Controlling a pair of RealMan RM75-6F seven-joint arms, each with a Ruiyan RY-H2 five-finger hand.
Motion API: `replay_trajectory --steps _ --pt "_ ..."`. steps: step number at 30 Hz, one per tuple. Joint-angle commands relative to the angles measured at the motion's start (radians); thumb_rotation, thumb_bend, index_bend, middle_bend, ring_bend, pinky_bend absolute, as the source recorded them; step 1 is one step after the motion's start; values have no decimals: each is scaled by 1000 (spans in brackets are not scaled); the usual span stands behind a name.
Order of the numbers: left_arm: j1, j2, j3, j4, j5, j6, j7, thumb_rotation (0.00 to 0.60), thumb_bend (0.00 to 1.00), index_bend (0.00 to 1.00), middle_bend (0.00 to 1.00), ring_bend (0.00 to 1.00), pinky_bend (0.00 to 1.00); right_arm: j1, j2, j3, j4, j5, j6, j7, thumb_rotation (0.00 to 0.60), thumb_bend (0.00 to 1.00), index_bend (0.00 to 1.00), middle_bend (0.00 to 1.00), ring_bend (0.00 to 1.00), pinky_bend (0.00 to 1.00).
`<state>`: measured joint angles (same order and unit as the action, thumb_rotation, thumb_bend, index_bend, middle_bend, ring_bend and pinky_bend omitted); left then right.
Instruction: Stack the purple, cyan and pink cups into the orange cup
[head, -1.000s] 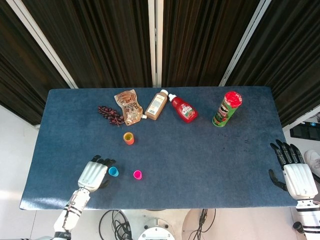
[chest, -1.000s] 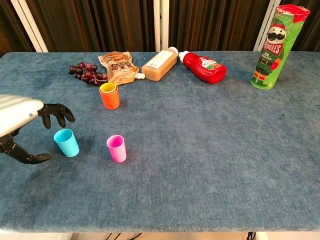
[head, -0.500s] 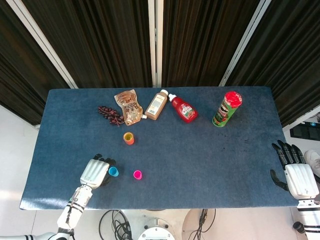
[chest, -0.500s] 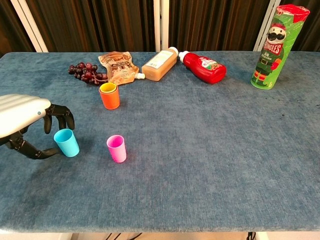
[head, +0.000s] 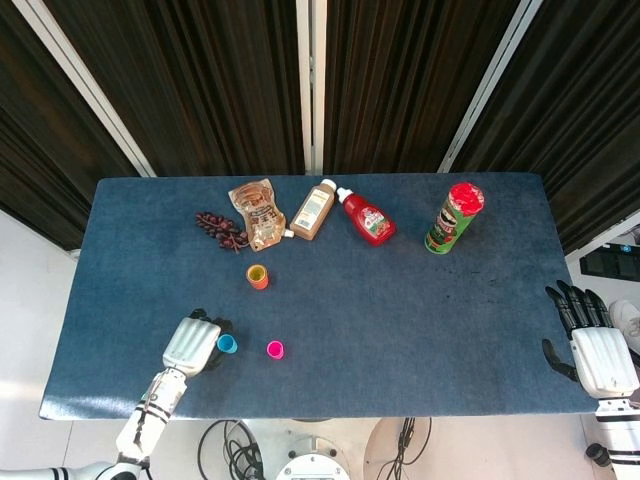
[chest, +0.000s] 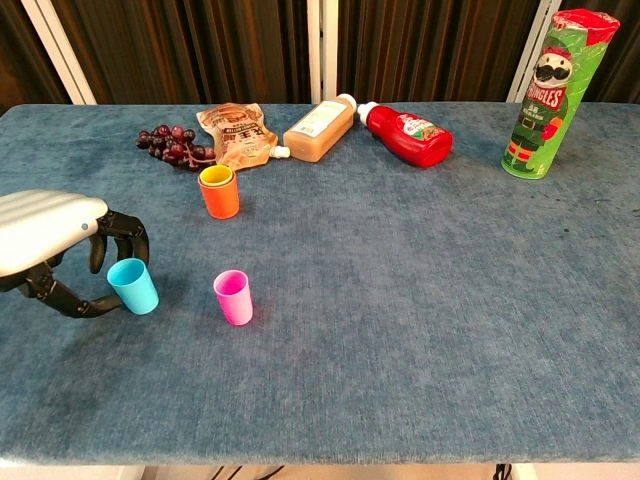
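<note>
Head overhead; chest low, nearer.

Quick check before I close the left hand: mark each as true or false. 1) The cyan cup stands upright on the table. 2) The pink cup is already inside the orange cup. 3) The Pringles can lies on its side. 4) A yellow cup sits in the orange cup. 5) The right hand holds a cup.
1) The small cyan plastic cup stands upright on the blue table: true; the left hand curls around it.
2) False: the small pink plastic cup stands alone, nearer the camera than the orange plastic cup.
3) False: the green Pringles can stands upright.
4) True: a yellow rim shows inside the orange cup.
5) False: the right hand is empty at the table edge.
</note>
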<state>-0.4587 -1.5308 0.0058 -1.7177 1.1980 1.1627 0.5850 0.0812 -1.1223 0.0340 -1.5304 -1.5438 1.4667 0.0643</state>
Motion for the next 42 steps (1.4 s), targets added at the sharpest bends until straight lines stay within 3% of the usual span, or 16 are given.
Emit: replay_trajectory --steps 1,15,20,25,28,32,42 --pt "0 0 -2 1 0 -1 -4 600 303 430 456 490 274 1 0 0 -1 0 -1 -1 600 356 0 0 0 0" --pt "-2 14 -24 -18 5 1 -39 600 307 454 479 496 280 0 0 2 -3 3 1 -7 600 356 0 0 0 0" --pt "-29 65 -92 -80 -10 9 -45 600 307 454 479 498 281 -2 5 2 -11 -2 7 -14 600 356 0 0 0 0" --pt "-88 101 -199 -106 -84 -10 -34 600 307 455 479 505 285 -5 7 0 -18 -8 17 -15 600 356 0 0 0 0" --pt "-133 83 -260 -67 -133 -27 -40 600 309 459 478 504 285 -6 6 0 -18 -5 16 -14 600 355 0 0 0 0" --pt "-187 44 -305 8 -177 -50 -44 600 311 460 477 504 285 -8 6 1 -13 1 14 -10 600 355 0 0 0 0" --pt "-265 -57 -305 147 -246 -88 -41 600 311 459 476 504 285 -8 5 5 -1 9 13 6 600 356 0 0 0 0"
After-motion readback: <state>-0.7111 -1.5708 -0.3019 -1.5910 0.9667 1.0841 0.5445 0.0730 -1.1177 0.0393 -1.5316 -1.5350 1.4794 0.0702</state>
